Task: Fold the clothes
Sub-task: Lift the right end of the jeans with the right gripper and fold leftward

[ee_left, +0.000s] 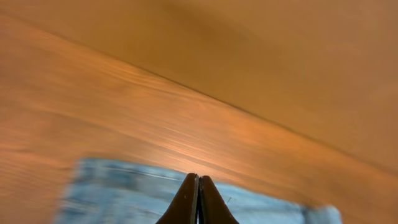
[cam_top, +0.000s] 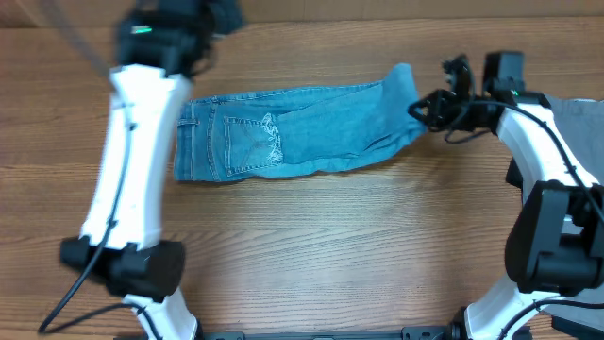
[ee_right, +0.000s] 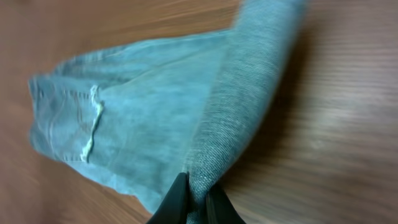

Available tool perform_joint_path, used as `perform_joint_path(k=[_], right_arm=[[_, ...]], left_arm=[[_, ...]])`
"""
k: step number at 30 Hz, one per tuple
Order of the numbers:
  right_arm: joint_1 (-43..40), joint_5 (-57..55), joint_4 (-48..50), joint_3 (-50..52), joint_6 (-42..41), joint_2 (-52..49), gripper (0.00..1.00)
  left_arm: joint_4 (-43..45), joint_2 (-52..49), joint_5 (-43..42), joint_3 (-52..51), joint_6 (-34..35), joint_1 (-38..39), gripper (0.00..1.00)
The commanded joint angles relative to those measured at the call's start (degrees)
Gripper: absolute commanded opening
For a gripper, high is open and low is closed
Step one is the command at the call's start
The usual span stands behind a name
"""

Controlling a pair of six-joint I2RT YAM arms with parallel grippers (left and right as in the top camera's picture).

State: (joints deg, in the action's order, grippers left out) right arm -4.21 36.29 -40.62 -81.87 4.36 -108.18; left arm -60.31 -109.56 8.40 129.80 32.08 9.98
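The clothes, light blue jeans (cam_top: 283,132), lie in a long strip across the far half of the wooden table, waist and back pocket at the left. My right gripper (cam_top: 418,110) is shut on the jeans' right end, which rises off the table in a rolled fold (ee_right: 249,93). In the right wrist view the fingertips (ee_right: 180,196) pinch that denim fold. My left gripper (ee_left: 198,184) is shut with nothing in it and hangs above the jeans (ee_left: 118,193) near their left end. In the overhead view the left arm (cam_top: 132,161) reaches to the far left and looks blurred.
A grey cloth (cam_top: 578,113) lies at the right edge behind the right arm. The table's far edge (cam_top: 330,17) runs just beyond the jeans. Bare wood (cam_top: 330,246) spans the near half between the two arm bases.
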Motion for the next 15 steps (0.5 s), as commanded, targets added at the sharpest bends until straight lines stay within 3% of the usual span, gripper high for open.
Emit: perform_joint_path(k=[1,8,15], right_arm=[[8.13,-7.32,-5.29,-8.52,10.86,2.21,0.04],[21.24,-15.15,-11.34,-18.78,12.20,2.23,0.04],[31.89,-20.46,-12.61,-23.63,12.17,2.21,0.04]], left_arm=[[-4.28,-0.68,0.52,-0.46,-1.44,-6.56,0.04],[-11.63,-3.26,-7.19,-0.63,-1.46,-16.74,0.10],[-16.09,-7.89,-9.53,-0.63,-4.07,-22.60,0.04]])
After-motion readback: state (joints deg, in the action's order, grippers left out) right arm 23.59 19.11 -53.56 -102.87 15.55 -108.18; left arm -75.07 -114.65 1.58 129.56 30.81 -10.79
